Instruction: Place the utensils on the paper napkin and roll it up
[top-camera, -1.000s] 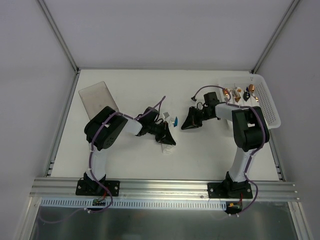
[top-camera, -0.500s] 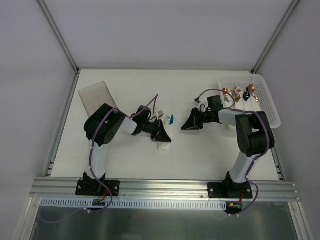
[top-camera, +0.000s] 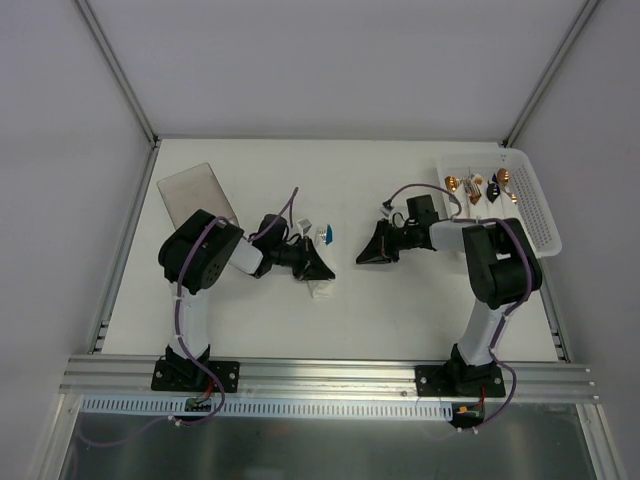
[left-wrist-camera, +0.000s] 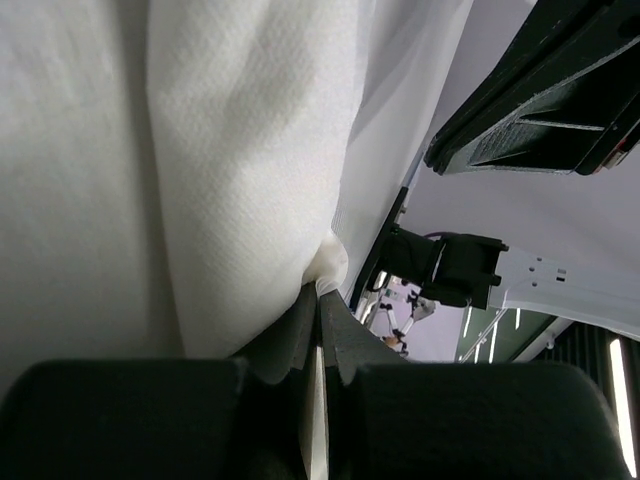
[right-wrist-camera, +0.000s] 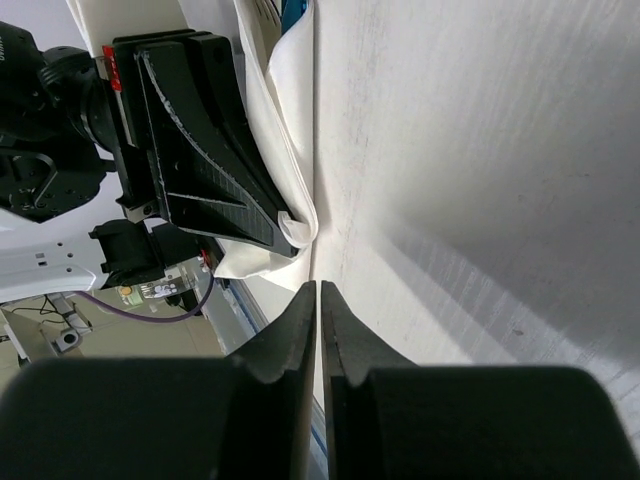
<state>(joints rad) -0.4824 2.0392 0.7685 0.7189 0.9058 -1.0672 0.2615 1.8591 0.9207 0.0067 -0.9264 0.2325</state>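
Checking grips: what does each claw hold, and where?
The left claw pinches the napkin by a folded edge; the right claw is shut on nothing.

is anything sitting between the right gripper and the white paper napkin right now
Nothing visible does. Only bare white table lies between the shut right gripper and the thin white paper napkin. The left gripper is already clamped on the napkin's edge, so the right one would meet it there.

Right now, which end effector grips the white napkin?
The left end effector, pinching the paper napkin; the right end effector is shut on nothing.
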